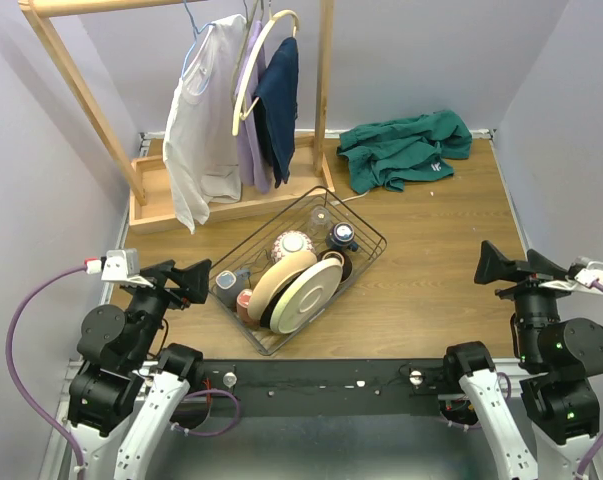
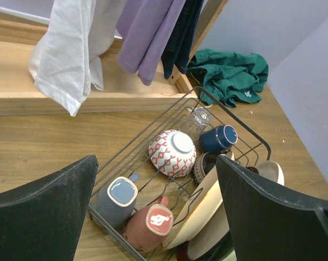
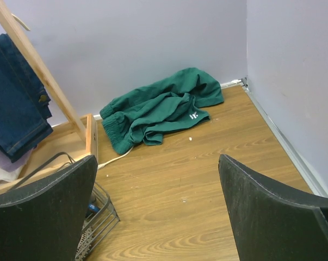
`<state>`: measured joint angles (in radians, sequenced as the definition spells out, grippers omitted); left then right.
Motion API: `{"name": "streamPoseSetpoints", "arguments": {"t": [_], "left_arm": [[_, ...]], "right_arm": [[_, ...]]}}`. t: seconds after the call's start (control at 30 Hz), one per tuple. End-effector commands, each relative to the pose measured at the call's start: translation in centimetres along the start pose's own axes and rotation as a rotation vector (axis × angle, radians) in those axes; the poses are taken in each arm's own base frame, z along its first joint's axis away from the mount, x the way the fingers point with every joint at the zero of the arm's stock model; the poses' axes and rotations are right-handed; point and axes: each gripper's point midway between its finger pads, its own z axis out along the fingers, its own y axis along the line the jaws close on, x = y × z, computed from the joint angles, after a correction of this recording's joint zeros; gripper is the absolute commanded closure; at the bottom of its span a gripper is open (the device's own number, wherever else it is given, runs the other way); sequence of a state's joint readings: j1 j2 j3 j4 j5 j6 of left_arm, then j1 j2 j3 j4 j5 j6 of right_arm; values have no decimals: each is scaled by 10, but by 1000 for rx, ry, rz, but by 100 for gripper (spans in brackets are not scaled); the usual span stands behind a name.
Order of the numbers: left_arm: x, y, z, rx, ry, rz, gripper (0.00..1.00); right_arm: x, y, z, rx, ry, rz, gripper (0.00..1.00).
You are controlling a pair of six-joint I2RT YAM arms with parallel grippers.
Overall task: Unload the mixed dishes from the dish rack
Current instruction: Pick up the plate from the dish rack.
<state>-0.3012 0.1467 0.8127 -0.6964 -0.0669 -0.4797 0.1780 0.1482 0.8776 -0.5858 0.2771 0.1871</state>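
Black wire makes up the dish rack [image 1: 371, 240], which sits at an angle on the table [image 1: 441, 300], nearer the left arm [image 1: 131, 330] than the right arm [image 1: 546, 330]. By the look of it, unloading has not begun. Every dish in view lies inside the rack, and no dish shows on the table outside it.

Cream plates [image 1: 306, 290] lean together on edge at the near end. Beside them stand a grey cup [image 2: 116, 200] and a red cup [image 2: 150, 225], both upside down. An upturned patterned bowl [image 2: 173, 152] sits mid-rack, a dark bowl [image 2: 204, 166] is tucked against the plates, and a dark blue cup [image 2: 218, 138] and a clear glass [image 2: 199, 117] lie at the far end.

Both arms hang back at the table's near edge. The left jaws and the right jaws stand wide apart, holding nothing.

Behind the rack stands a wooden clothes rack [image 1: 81, 95] with hanging shirts [image 1: 206, 120], and a green garment [image 1: 406, 150] is heaped at the far right. The dishes are crowded: the plates overlap the dark bowl and press close to the cups, so lifting one piece is likely to nudge its neighbours.
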Motion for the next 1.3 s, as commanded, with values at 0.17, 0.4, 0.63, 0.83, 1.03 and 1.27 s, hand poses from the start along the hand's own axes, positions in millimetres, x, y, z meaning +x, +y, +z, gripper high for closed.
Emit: {"name": "streamPoseSetpoints", "arguments": {"t": [0.17, 0.4, 0.63, 0.83, 1.03, 1.27], "left_arm": [[-12, -22, 3, 98, 33, 99, 1], [-9, -36, 14, 162, 162, 200, 1], [-5, -71, 33, 306, 339, 180, 1], [4, -103, 45, 445, 499, 94, 1], [15, -123, 56, 480, 564, 73, 1], [41, -140, 65, 449, 629, 86, 4]], "right_arm": [[5, 1, 4, -5, 40, -27, 0], [9, 9, 9, -40, 69, -36, 0], [14, 14, 17, -50, 108, -44, 0], [15, 21, 20, -82, 120, -45, 0], [22, 23, 22, -89, 146, -25, 0], [30, 26, 25, -92, 177, -13, 0]]}}
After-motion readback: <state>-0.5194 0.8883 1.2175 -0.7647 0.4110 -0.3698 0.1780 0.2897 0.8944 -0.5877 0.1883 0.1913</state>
